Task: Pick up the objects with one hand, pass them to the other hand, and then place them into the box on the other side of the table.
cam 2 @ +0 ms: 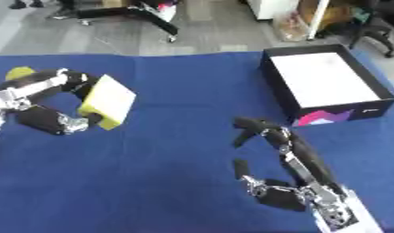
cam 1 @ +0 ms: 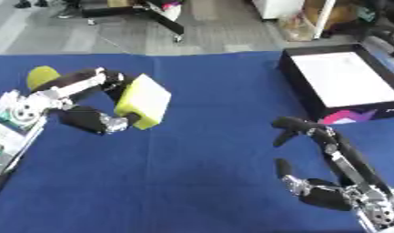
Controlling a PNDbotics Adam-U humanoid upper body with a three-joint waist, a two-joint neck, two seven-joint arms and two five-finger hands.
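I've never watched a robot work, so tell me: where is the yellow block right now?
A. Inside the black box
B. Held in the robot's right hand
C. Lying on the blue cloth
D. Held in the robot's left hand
D: the left hand has its fingers and thumb pinching the yellow block.

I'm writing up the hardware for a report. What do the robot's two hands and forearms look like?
Both the left hand and the right hand have black padded fingers and thumb linked by shiny silver metal joints. The wrists are silver, round and mechanical. The left forearm has a pale casing with green parts showing. No sleeves or loose cables are visible.
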